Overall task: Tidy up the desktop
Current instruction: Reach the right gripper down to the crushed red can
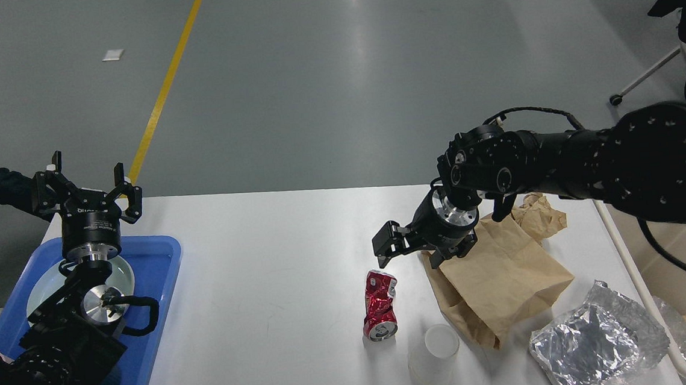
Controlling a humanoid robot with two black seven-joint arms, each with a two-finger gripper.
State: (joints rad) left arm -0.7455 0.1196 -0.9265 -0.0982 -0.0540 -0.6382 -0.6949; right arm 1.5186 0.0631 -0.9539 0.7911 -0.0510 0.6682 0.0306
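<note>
While the white counter (pixel 275 263) fills the lower middle of the head view, smooth and faintly glossy with a rounded far-left corner, most of its bare surface lies between the two arms. At its left end sits a blue tray (pixel 163 259) holding a round pale plate (pixel 120 269). Toward the right, a crushed red can (pixel 380 304) lies on its side with its open end facing the camera, and just in front of it a clear plastic cup (pixel 434 355) stands. A crumpled brown paper bag (pixel 505 272) lies flat just right of the can, and a wad of silver foil wrapper (pixel 594 338) sits near the counter's front-right edge.

The right arm comes in from the right edge, stretched leftward and bent down at the wrist, so the right claw (pixel 405 254) points down and to the left above the far-left corner of the bag, close above the can. Its fingers are spread and hold nothing.

The left arm rises from the lower-left corner over the tray, its wrist turned upward. The left claw (pixel 86 186) sits at the top, fingers splayed wide and empty, above the tray's far edge.
</note>
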